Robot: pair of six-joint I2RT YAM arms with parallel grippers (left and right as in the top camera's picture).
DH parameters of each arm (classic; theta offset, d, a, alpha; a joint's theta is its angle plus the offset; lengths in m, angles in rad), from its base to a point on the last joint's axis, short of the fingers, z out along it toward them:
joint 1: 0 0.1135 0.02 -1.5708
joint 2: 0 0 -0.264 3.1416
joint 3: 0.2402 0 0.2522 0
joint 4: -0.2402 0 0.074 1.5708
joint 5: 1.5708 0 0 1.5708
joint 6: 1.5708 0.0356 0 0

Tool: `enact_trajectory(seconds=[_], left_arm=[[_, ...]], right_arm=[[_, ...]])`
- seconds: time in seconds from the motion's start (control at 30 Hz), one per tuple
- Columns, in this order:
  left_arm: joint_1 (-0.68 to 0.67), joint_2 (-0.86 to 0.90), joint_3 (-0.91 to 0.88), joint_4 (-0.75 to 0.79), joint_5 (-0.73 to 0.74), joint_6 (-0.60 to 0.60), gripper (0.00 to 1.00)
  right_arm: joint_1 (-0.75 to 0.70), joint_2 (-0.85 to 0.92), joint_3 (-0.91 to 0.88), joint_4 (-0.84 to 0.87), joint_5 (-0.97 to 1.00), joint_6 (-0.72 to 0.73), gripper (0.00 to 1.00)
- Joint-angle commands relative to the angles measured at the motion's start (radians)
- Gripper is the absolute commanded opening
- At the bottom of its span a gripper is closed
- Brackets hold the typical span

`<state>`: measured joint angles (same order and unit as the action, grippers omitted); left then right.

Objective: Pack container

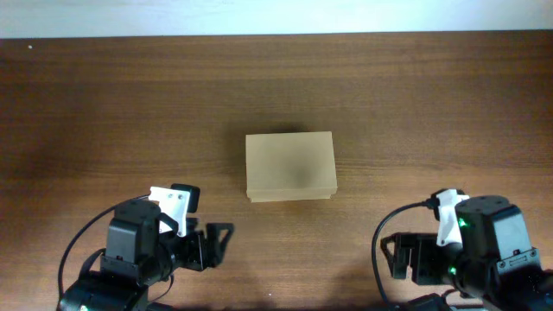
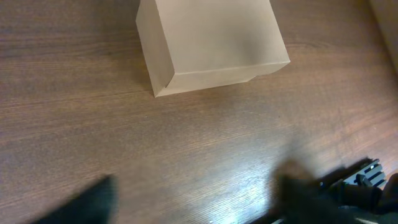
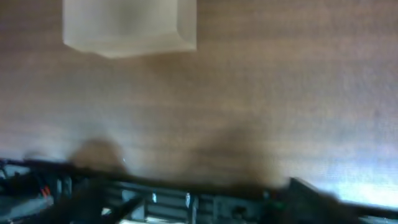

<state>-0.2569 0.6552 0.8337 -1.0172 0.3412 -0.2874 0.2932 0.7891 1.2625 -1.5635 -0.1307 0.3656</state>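
Blur smears both wrist views and the frame edges cut the fingers to dark stubs, yet the left claw (image 1: 216,246) and the right claw (image 1: 390,257) each stand wide apart, holding nothing, well apart from the closed container (image 1: 289,166) in the middle of the surface (image 1: 130,104).

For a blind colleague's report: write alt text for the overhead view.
A closed tan cardboard box sits in the middle of a dark wooden table. The left gripper and right gripper wait near the bottom edge, one each side, neither touching the box.
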Motion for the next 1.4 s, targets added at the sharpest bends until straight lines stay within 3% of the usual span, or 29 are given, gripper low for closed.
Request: enact_trajectory(seconds=[0.0,0.73,0.93,1.2,1.37], left_arm=[[-0.003,-0.008,0.0,-0.002,0.01,-0.026,1.0],[0.0,-0.026,0.0,-0.002,0.009,-0.025,1.0],[0.004,-0.121,-0.007,-0.012,-0.127,0.0,1.0],[0.031,-0.315,-0.146,0.172,-0.159,0.349,1.0],[0.089,-0.414,-0.272,0.218,-0.201,0.394,1.0]], right_arm=[[-0.006,-0.002,0.014,-0.016,0.008,0.006,0.99],[-0.006,-0.002,0.014,-0.015,0.009,0.006,0.99],[-0.006,-0.002,0.014,-0.015,0.008,0.006,0.99],[-0.006,-0.002,0.014,-0.015,0.008,0.006,0.99],[-0.005,-0.002,0.014,-0.015,0.008,0.006,0.99]])
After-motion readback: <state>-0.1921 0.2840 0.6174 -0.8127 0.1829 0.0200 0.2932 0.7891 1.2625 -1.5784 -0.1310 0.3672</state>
